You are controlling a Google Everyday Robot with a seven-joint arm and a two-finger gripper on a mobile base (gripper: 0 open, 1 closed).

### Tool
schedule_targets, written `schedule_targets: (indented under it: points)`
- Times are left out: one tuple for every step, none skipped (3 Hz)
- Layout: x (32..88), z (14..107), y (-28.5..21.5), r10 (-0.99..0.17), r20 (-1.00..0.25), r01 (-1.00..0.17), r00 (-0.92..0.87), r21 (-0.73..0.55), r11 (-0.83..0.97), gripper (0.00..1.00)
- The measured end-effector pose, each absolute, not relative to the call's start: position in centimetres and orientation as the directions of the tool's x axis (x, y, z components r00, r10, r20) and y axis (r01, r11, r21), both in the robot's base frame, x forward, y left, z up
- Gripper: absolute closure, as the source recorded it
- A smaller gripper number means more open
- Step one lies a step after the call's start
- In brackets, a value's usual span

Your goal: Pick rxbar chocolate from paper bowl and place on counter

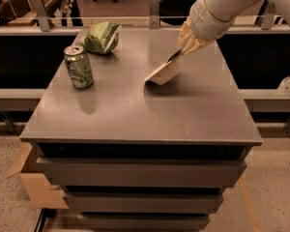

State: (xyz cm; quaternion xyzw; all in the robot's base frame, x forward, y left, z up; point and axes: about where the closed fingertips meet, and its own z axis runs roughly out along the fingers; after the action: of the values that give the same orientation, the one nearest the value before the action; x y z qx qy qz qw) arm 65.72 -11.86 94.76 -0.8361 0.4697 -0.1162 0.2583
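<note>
Gripper (181, 51) sits at the tilted bowl's (162, 74) raised far rim; I can't tell its grip. Bar (174, 57) is just a dark sliver there. Counter (135, 115) front lies open; can (78, 66) and bag (101, 37) sit far-left.

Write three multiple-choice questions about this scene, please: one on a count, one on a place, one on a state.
1. How many green things are on the grey-brown square counter?
A. one
B. two
C. four

2. Where is the robot's pale hand?
A. at the upper rim of the shallow off-white paper bowl
B. at the counter's near-left corner
C. down by the drawers

3. How does the paper bowl lie?
A. flat on its base
B. on the floor
C. tilted, one edge lifted

Answers:
1 B: a green metal drink can and a crumpled green snack bag are there.
2 A: the hand meets the bowl's raised right edge.
3 C: its right edge is up, and its left edge is low by the counter.
</note>
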Motion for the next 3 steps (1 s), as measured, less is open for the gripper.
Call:
schedule_targets:
  points:
    - [65.5, 94.0, -12.1, -0.843, -0.061, -0.730, 0.535, -0.534, -0.425, 0.81]
    - [65.3, 93.2, -12.3, -0.842, -0.083, -0.743, 0.533, -0.523, -0.418, 0.59]
    - [64.9, 92.0, -13.0, -0.848, -0.110, -0.765, 0.518, -0.503, -0.402, 0.35]
